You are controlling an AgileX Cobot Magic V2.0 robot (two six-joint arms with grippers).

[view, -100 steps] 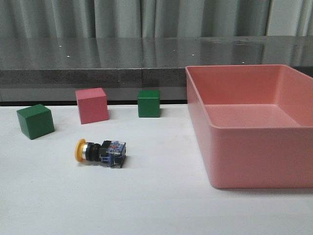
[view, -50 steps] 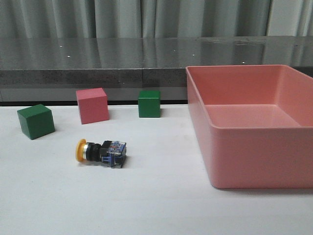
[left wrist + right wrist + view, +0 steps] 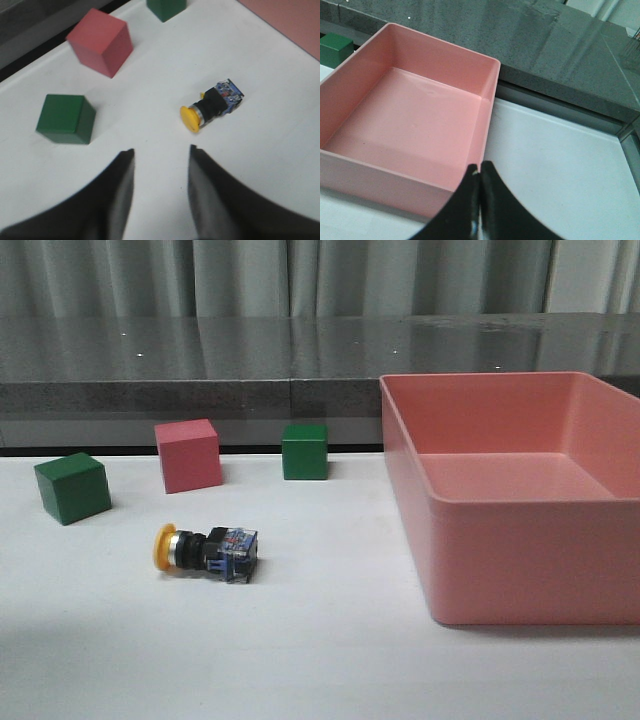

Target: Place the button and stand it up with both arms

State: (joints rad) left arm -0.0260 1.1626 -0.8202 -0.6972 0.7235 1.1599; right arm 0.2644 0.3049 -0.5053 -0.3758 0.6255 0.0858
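The button (image 3: 206,550) lies on its side on the white table, yellow cap to the left, blue-and-clear base to the right. It also shows in the left wrist view (image 3: 212,104), a short way beyond the fingertips. My left gripper (image 3: 161,152) is open and empty above the table, short of the button. My right gripper (image 3: 480,167) is shut and empty, over the near corner of the pink bin (image 3: 445,182). Neither arm shows in the front view.
A large pink bin (image 3: 520,570) fills the right side. A green cube (image 3: 72,488), a pink cube (image 3: 188,455) and a second green cube (image 3: 304,451) stand behind the button. A dark counter edge runs along the back.
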